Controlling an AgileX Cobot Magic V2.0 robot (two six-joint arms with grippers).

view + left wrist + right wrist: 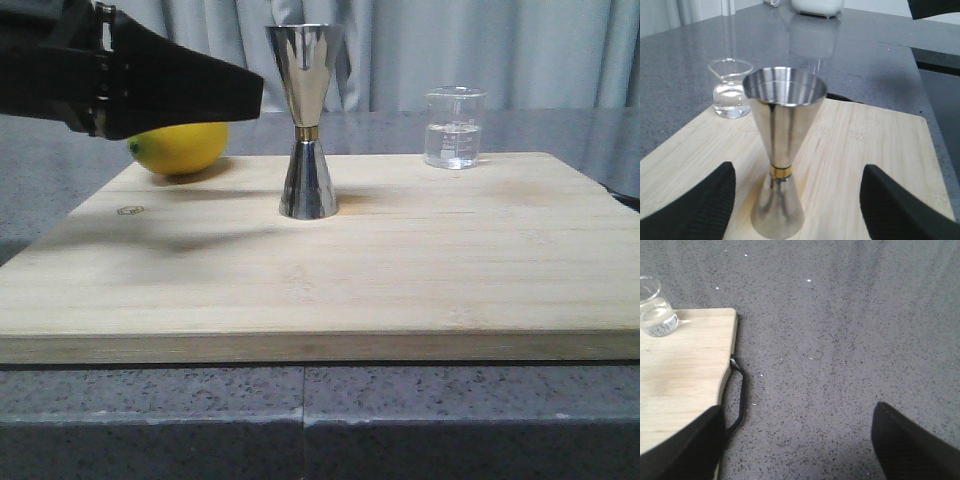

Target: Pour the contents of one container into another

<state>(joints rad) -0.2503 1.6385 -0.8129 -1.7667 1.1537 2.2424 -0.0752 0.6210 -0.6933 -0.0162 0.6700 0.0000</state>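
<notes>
While the steel jigger [307,125] stands upright near the middle of the wooden board [330,290] in the front view, the left gripper [245,92] hangs above the board's left side, its dark tip pointing toward the jigger's upper cup and stopping just short of it; from this side I cannot tell how its fingers stand. A yellow lemon [180,147] lies behind the gripper at the far left edge of the board. The glass beaker [454,127] stands at the far right corner, well apart from the jigger, with clear liquid filling its lower part. The board rests on a grey speckled countertop [300,400], and a pale curtain [500,50] hangs behind. Seen from the left wrist, the left gripper [797,202] is spread wide, one dark finger on each side of the jigger [781,150], and neither finger touches the metal. The thin gold band [780,173] sits at the narrow waist, and the beaker [731,93] stands farther off on the board [865,150]. Seen from the right wrist, the right gripper [797,442] is also held apart with nothing between its fingers, over the bare countertop [850,340] just beside the board's edge [685,365]. A black handle [739,400] sticks out from that edge, and the beaker [656,307] stands at the board's corner.
</notes>
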